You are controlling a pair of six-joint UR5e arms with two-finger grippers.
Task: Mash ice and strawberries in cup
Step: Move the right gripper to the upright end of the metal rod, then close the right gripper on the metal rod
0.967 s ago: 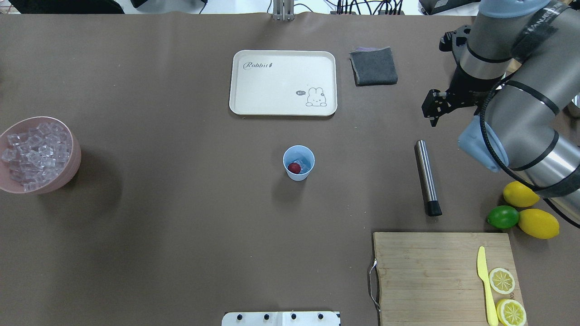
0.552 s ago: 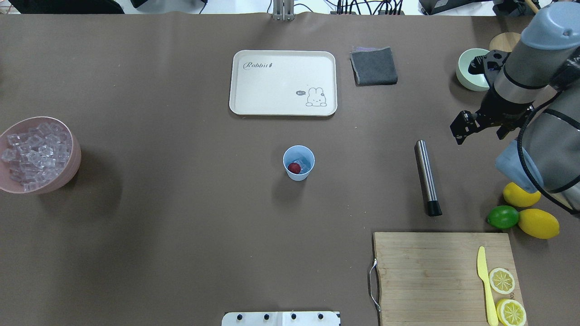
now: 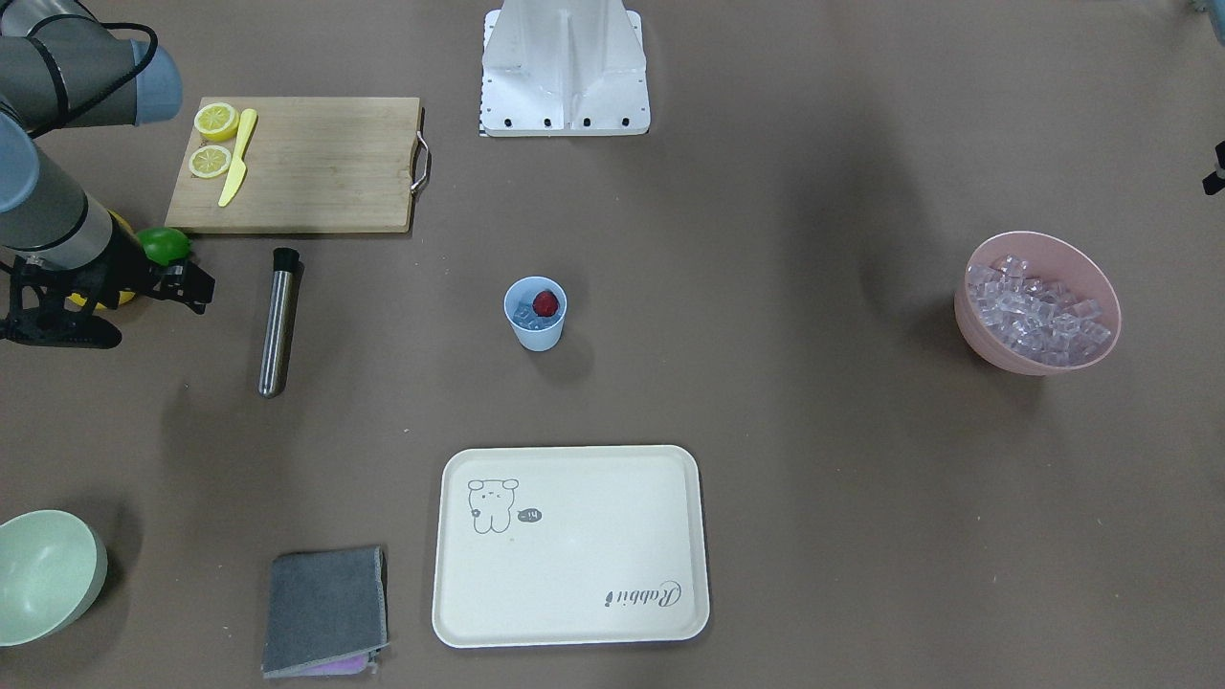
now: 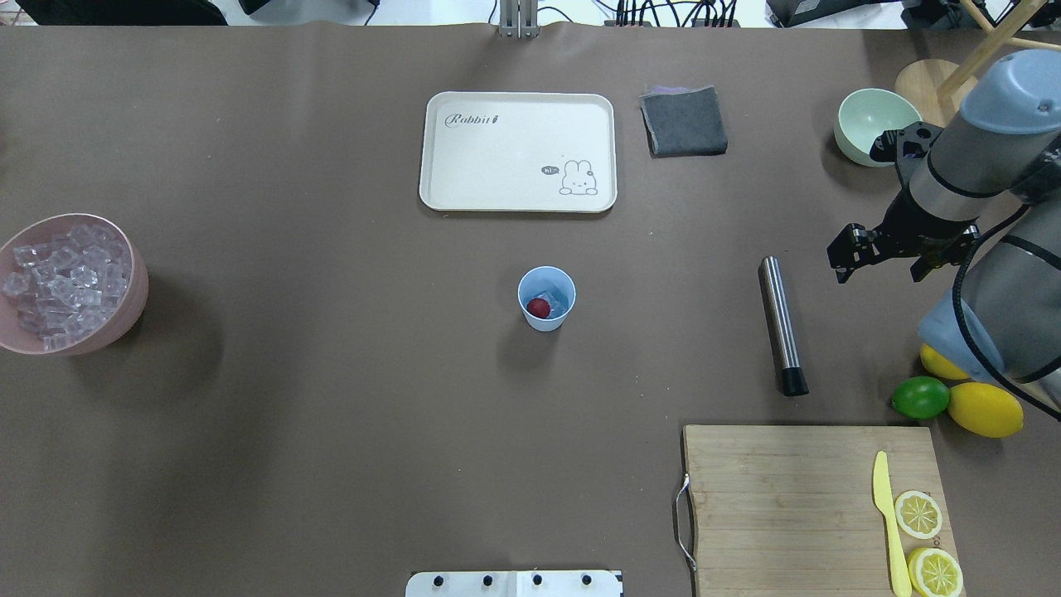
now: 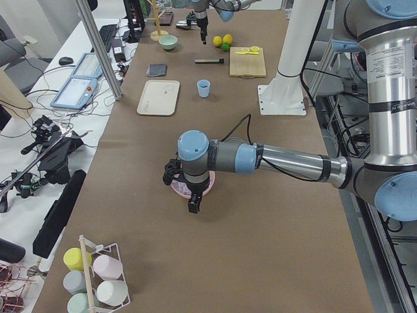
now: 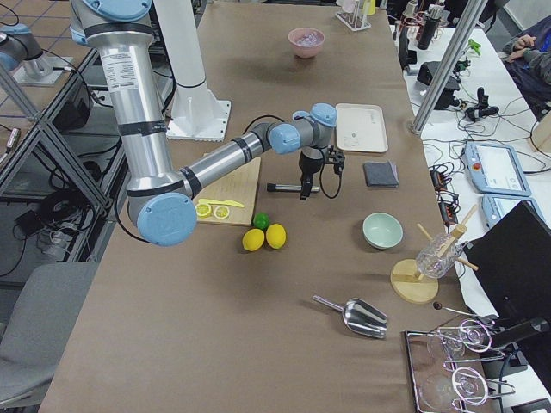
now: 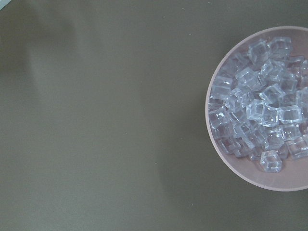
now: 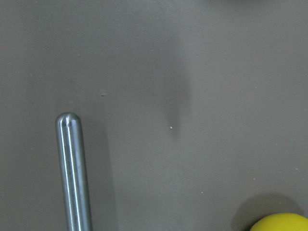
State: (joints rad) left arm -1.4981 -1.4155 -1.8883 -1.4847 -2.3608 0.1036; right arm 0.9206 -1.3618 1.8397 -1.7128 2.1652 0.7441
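Observation:
The light-blue cup (image 4: 546, 319) stands mid-table, holding a red strawberry (image 4: 539, 308) and a few clear ice cubes (image 4: 558, 303); the cup (image 3: 535, 330) and strawberry (image 3: 545, 303) also show in the front view. More ice (image 7: 260, 106) fills the pink bowl (image 4: 137, 290) at the table's left end. My right gripper (image 4: 883, 259) hangs open and empty above the table, right of a steel muddler (image 4: 781, 325) lying flat. My left gripper (image 5: 192, 199) hovers over the pink bowl; I cannot tell whether it is open.
A cream tray (image 4: 518, 152) and grey cloth (image 4: 684, 122) lie at the far side, with a pale green bowl (image 4: 870, 124) at far right. Two lemons (image 4: 985, 409) and a lime (image 4: 920, 398) sit by a wooden cutting board (image 4: 787, 497) with a yellow knife (image 4: 887, 518).
My right arm has swung to the right, uncovering the pale green bowl. Its gripper has moved right and slightly nearer. The cup and muddler have not moved.

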